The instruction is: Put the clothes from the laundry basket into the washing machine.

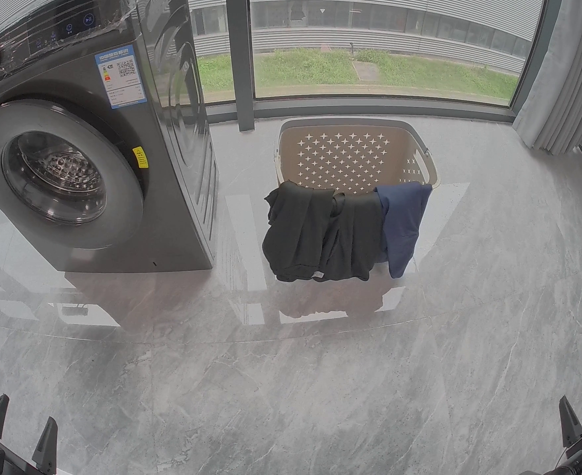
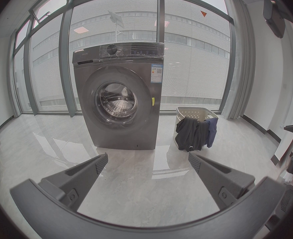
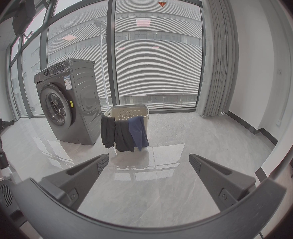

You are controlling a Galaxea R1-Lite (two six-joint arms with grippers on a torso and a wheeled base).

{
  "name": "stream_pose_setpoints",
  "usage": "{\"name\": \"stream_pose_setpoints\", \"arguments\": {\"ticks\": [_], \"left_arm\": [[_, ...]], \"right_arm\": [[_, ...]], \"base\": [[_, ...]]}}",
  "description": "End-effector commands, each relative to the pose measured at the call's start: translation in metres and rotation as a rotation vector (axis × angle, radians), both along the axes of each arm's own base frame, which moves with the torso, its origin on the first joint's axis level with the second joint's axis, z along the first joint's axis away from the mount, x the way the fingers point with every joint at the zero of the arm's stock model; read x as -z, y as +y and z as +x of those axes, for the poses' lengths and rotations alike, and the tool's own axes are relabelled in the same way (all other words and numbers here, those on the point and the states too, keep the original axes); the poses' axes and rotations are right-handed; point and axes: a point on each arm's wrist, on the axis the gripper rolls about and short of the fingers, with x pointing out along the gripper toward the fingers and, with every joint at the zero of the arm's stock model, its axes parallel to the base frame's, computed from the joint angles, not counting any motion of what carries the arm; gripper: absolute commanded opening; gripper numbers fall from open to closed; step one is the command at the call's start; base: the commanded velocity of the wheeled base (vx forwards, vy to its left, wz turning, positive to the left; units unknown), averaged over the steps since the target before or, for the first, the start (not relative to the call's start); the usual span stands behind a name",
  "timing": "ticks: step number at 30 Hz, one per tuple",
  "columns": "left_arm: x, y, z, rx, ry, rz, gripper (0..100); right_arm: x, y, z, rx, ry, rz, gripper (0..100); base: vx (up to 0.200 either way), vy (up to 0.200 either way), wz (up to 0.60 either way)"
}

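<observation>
Done: nothing yet; clothes [image 1: 324, 239] hang over the basket [image 1: 354, 124] rim.
Left: washer [image 1: 165, 166] door looks shut; load all.
Jaws: both pairs wide, empty.

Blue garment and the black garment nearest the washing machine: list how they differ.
Colour: the black garment is black, the blue garment is navy.
Place: the black garment hangs at the rim's end nearest the washing machine. The blue garment hangs at the opposite end.
Spread: the black garment lies somewhat wider, the blue garment narrower.
Shared: both drape over the front rim of the laundry basket and hang down its outside.
</observation>
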Motion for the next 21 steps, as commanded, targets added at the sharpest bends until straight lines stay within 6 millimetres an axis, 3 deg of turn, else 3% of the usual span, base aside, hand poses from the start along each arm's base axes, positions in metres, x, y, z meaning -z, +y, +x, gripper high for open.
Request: {"name": "stream_pose_setpoints", "arguments": {"ticks": [1, 21], "left_arm": [[0.0042, 0.0, 0.0005, 0.0, 0.007, -0.001, 100], [0.0042, 0.0, 0.0005, -0.002, 0.007, -0.001, 100]], "right_arm": [[0.005, 0.0001, 0.001, -0.002, 0.013, -0.002, 100], [0.0051, 0.0001, 0.001, -0.004, 0.015, -0.004, 100]], "base": [[0.0, 0.0, 0.0], [0.0, 0.0, 0.0]]}}
